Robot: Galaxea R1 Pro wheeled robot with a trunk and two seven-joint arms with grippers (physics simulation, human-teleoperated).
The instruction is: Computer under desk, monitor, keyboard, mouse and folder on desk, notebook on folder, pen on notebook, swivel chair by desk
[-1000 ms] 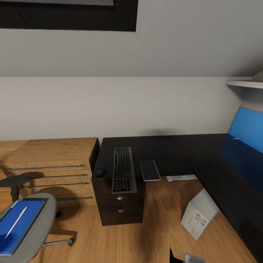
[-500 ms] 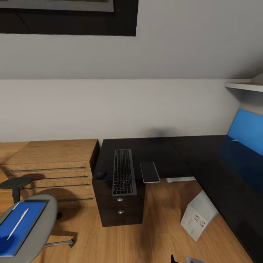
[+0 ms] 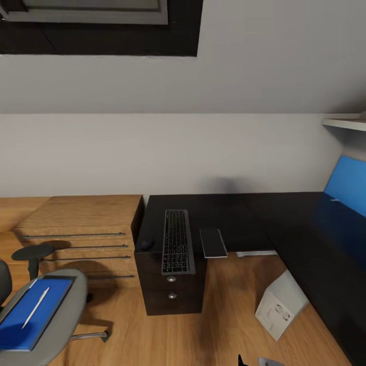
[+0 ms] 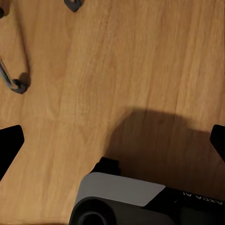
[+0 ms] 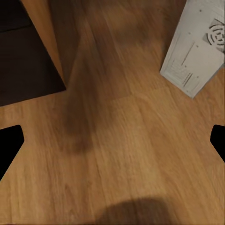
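Head view: the blue folder lies on the swivel chair seat with the pen on it, off to the left-hand side, so the left arm is nearer; its long axis runs toward the table.

Left wrist view: the left hand is spread apart over bare floor.

Right wrist view: the right hand is likewise apart, with the computer ahead.

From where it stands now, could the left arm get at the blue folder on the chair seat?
Probably not yet. The left gripper hangs open over bare floor, while the folder lies on the swivel chair with the pen on it, nothing blocking.
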